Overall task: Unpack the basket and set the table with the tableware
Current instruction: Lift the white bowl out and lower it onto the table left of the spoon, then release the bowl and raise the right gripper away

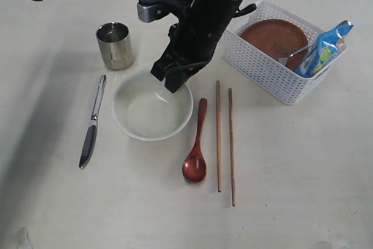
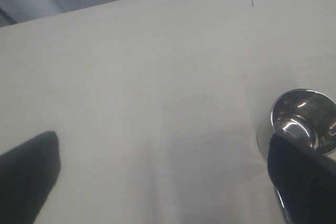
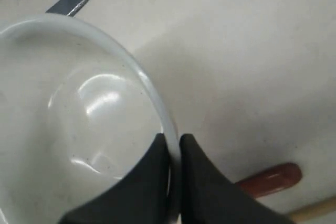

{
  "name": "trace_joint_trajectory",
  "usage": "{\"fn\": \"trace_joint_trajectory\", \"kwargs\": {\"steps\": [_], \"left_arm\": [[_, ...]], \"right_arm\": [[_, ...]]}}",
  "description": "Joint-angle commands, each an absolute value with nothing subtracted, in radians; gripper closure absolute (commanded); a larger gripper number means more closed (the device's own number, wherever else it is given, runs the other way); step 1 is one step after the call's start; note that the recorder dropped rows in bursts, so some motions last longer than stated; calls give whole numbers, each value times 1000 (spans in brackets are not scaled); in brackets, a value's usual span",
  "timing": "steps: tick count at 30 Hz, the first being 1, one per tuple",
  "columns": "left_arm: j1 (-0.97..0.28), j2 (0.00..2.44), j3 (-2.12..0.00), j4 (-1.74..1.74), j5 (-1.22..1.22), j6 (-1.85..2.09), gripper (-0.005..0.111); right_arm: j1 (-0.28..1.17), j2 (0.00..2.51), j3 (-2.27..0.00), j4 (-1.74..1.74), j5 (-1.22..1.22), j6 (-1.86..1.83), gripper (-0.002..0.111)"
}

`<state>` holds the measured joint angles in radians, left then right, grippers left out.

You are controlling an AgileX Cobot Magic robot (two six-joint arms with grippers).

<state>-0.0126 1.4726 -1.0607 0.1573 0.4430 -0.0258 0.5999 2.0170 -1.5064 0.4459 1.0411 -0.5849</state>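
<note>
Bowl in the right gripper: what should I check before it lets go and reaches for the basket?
1. Right gripper pinching bowl rim: ok.
2. Bowl apart from knife and spoon: ok.
3. Bowl fully down on table: cannot tell.
4. Left gripper open, empty: ok.
5. Basket unpacked: not ok, plate and fork inside.

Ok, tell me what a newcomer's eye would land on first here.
The black right arm, its fingers pinching the rim of the cream bowl mid-table. Then the white basket at the exterior view's upper right, holding a brown plate and a bright blue packet.
</note>
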Motion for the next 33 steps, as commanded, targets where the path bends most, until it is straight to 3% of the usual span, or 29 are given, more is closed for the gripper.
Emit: {"fn": "trace_joint_trajectory", "kwargs": {"steps": [1,18,21,23,26,27,33], "left_arm": [[-10,1467,-1054,146,446,-23,1],[-10,1467,-1054,146,446,-23,1],[-10,1467,-1054,146,446,-23,1],[-10,1467,-1054,146,446,-23,1],[-10,1467,-1054,146,446,-23,1],[-10,1467,-1054,146,446,-23,1],[-10,1467,-1054,146,446,-23,1]], "right_arm": [[601,2013,-1426,536,985,-638,109],[601,2048,-1353,602,869,-707,108],[599,2048,-1353,599,869,-707,96],[599,2048,-1353,598,873,-707,77],[599,2048,-1353,598,873,-707,41],[599,2042,-1353,595,880,-707,34],[575,1834,-1490,275,1015,-493,43]]}}
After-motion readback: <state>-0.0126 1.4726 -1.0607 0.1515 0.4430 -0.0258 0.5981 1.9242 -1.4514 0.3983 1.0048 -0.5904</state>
